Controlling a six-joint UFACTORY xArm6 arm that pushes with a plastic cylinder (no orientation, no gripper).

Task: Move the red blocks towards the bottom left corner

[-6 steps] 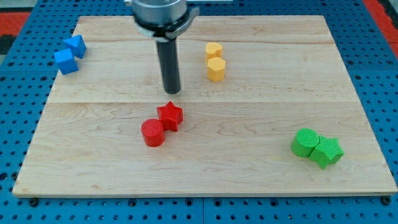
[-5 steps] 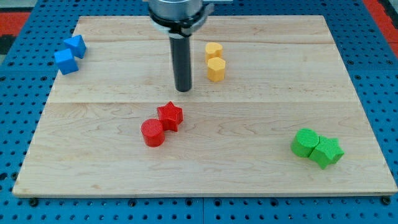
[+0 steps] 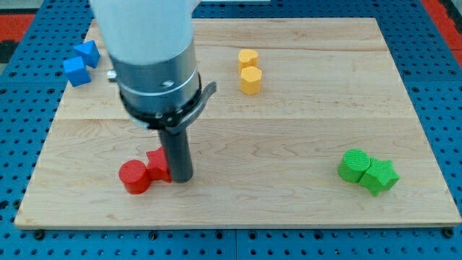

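No pincer was fitted to the arm, so no open or closed state could be reported; the arm ended in a dark rod whose lower end, my tip (image 3: 180, 178), was seen resting on the wooden board (image 3: 289, 195) in its lower left part. The tip was placed just at the view's right of the red star block (image 3: 157, 164), touching it or very nearly so, and part of that block was hidden behind the rod. The red cylinder block (image 3: 135, 177) was found pressed against the star's left side, slightly lower in the view. Both red blocks were located left of the board's centre, near the bottom edge, yet apart from the bottom left corner.

Between the red pair and that corner only bare wood was seen. Two blue blocks (image 3: 80, 62), one a cube and one triangular, were set touching each other at the board's upper left edge, partly close to the arm's large grey and white housing (image 3: 148, 58). Two yellow blocks (image 3: 250, 71), the upper heart-shaped and the lower hexagonal, were stacked one above the other in the view near the top centre. A green pair (image 3: 368, 172), one rounded and one star-like, was placed together at the lower right. The board was laid on a blue perforated surface (image 3: 22, 152). No readable writing or brand mark was made out anywhere.
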